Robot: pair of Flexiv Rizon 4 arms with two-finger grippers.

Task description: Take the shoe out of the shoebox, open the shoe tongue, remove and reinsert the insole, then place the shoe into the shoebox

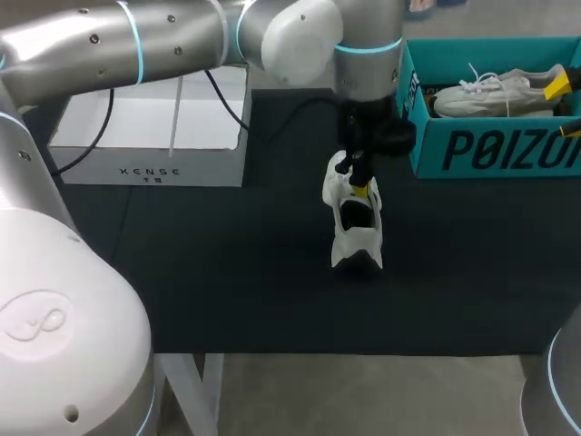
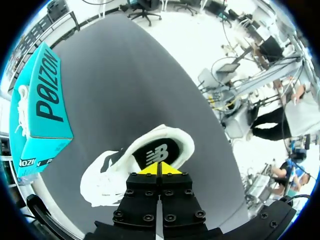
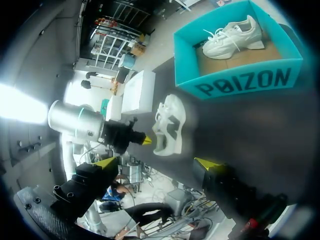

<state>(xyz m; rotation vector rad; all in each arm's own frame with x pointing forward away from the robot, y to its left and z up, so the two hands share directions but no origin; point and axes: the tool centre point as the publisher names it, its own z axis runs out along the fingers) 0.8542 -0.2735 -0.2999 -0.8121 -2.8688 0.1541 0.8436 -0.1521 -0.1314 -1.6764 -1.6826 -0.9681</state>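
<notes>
Nearby, white box (image 1: 150, 136) and teal shoebox (image 1: 495, 153) (second shoe (image 1: 495, 94) inside)

Open tabletop (image 1: 227, 291) runs along the near edge and between the white box (image 1: 150, 136) at the far left and the shoebox (image 1: 490, 150) at the far right corner. In that gap the shoe (image 1: 356, 227), with the left pincer (image 1: 361, 191) just above it, blocks the middle.

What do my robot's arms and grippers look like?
The left arm and right arm are rounded silver-grey tubes with glowing light-blue rings. Black cables hang off the left one. The left gripper and right gripper are black, bolted blocks with yellow wedge tips.
</notes>
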